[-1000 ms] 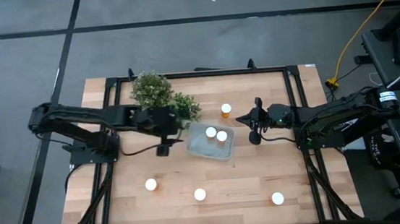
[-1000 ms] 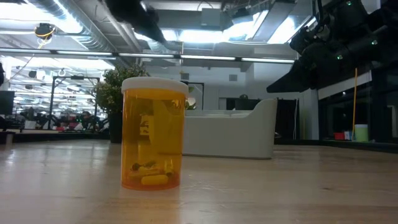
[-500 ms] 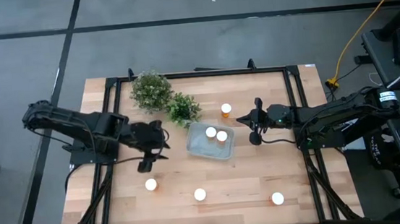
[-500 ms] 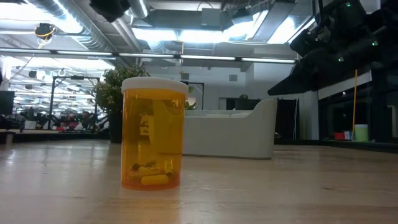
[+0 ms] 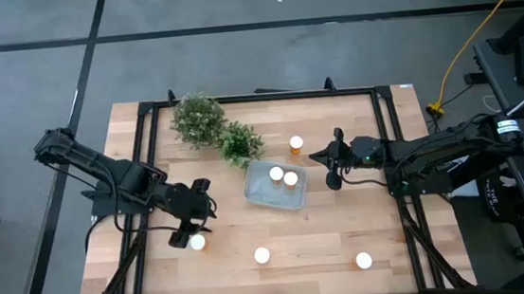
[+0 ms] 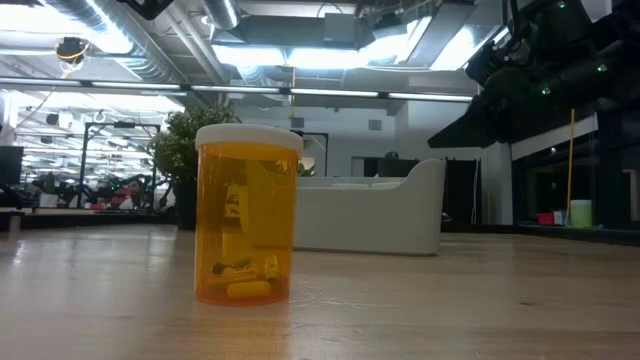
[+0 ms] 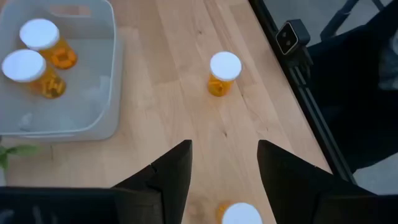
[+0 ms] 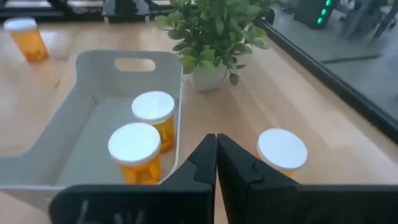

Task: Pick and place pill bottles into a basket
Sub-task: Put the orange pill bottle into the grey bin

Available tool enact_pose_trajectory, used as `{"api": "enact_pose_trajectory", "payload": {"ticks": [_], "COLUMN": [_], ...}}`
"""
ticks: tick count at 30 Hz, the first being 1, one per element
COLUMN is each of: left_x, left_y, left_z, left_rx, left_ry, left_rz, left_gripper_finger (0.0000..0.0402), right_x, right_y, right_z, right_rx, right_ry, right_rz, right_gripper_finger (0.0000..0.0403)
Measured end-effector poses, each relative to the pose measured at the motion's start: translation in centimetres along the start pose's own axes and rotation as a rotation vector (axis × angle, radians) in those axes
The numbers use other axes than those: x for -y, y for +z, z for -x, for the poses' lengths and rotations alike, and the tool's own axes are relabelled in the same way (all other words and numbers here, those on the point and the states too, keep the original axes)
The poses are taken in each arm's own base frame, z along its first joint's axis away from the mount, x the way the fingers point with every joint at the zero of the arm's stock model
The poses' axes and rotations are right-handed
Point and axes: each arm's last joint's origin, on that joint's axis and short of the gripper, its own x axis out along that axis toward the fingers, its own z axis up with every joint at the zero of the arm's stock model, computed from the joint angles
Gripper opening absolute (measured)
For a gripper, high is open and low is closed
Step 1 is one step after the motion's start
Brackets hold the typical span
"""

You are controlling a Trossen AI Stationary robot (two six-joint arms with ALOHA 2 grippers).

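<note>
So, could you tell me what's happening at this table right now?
Two robot arms are sorting pill bottles into a basket. Two bottles already stand inside it. The left gripper, fingers open, is poised over a bottle near the table's left front. The right gripper, shut and empty, waits beside the basket, near another bottle. Two more bottles stand along the front edge.
</note>
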Motion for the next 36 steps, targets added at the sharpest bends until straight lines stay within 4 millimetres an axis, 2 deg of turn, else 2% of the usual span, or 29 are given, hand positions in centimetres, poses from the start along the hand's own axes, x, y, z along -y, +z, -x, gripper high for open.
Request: {"api": "enact_pose_trajectory", "payload": {"ticks": [5, 15, 19, 28, 32, 36], "left_x": [0.6, 1.8, 2.5, 3.5, 4.4, 5.4], "left_y": [-0.1, -0.5, -1.0, -2.9, -3.4, -4.9], "left_z": [-0.4, -2.4, -3.2, -2.8, -2.8, -2.7], "left_rx": [-0.011, -0.052, -0.115, -0.271, -0.25, -0.243], "left_ry": [0.039, 0.149, 0.111, 0.122, 0.149, 0.17], "left_rz": [0.015, -0.039, -0.037, 0.061, 0.09, 0.116], "left_gripper_finger": [0.0199, 0.0274, 0.0293, 0.0281, 0.027, 0.0259], "right_x": [0.0, -1.0, -1.4, -1.8, -2.0, -2.4], "right_y": [0.0, 0.2, 0.2, 0.2, 0.2, 0.2], "right_z": [0.0, 0.2, 0.3, 0.4, 0.5, 0.6], "right_rx": [0.0, 0.021, 0.021, 0.03, 0.03, 0.027], "right_ry": [0.002, 0.049, 0.07, 0.091, 0.102, 0.123], "right_rz": [-0.066, -0.079, -0.074, -0.093, -0.092, -0.1], "right_gripper_finger": [0.0016, 0.0016, 0.0016, 0.0017, 0.0017, 0.0017]}}
